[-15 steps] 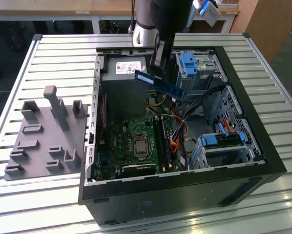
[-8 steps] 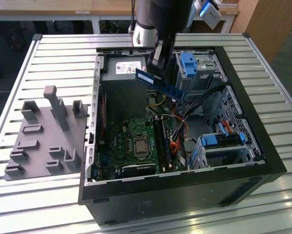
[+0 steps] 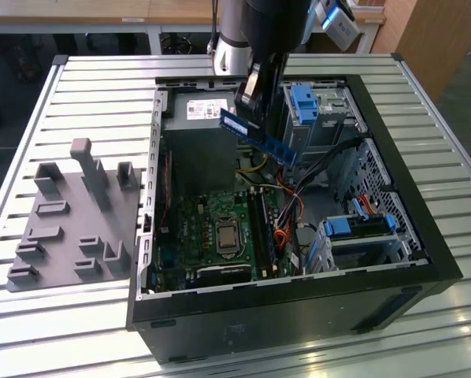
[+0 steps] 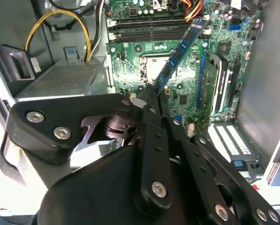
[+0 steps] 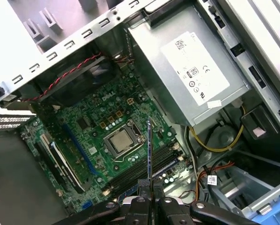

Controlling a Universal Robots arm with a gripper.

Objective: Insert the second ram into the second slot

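My gripper [image 3: 248,106] is shut on the second ram [image 3: 261,137], a thin blue stick held tilted above the open computer case [image 3: 298,303]. It hangs in the air over the power supply's edge, well above the motherboard [image 3: 212,228]. In the second wrist view the fingers [image 4: 155,110] clamp one end of the ram [image 4: 180,51], which points toward the memory slots [image 4: 149,29]. In the first wrist view the ram [image 5: 149,150] shows edge-on above the gripper [image 5: 148,183], with the slots [image 5: 151,166] lying beside the processor socket [image 5: 122,142]. The slots [image 3: 261,230] sit apart from the stick.
The case lies open on a slatted metal table [image 3: 101,94]. A grey power supply [image 3: 198,146] fills its far end, and blue drive-bay clips [image 3: 303,102] and cables [image 3: 287,228] crowd the exterior view's right. A grey holder fixture [image 3: 70,220] stands on the exterior view's left.
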